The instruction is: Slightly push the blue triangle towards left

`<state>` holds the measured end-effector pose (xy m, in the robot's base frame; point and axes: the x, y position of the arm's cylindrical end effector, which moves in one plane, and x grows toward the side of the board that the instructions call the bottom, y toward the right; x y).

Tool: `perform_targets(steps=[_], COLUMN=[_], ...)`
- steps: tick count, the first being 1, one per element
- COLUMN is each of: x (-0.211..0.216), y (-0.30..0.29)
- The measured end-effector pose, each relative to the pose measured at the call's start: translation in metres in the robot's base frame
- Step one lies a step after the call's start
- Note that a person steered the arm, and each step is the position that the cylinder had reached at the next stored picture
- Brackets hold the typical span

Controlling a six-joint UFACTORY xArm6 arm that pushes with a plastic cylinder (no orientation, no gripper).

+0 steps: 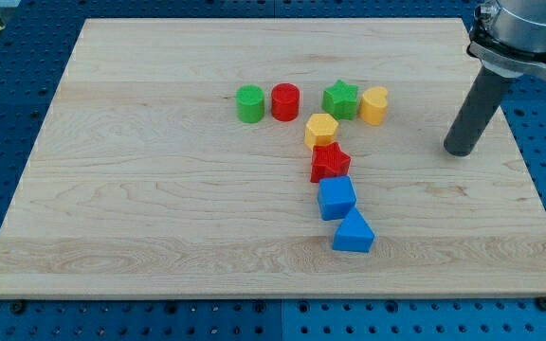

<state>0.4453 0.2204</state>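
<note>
The blue triangle (353, 233) lies on the wooden board (140, 189), lower centre-right, touching the blue cube (336, 198) just above it. My tip (461, 150) rests on the board far to the view's right and above the triangle, well apart from every block.
A red star (330, 162) and a yellow hexagon (320, 128) continue the column above the blue cube. A row near the view's top holds a green cylinder (249, 103), a red cylinder (285, 100), a green star (341, 98) and a yellow block (374, 104).
</note>
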Motion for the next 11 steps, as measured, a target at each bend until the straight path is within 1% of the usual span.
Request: perform_targets(steps=[2, 3, 5, 6, 7, 8, 9, 11], x=[-0.063, -0.040, 0.060, 0.111, 0.115, 0.115, 0.126, 0.132], y=[-0.001, -0.003, -0.028, -0.062, -0.071, -0.090, -0.118, -0.136])
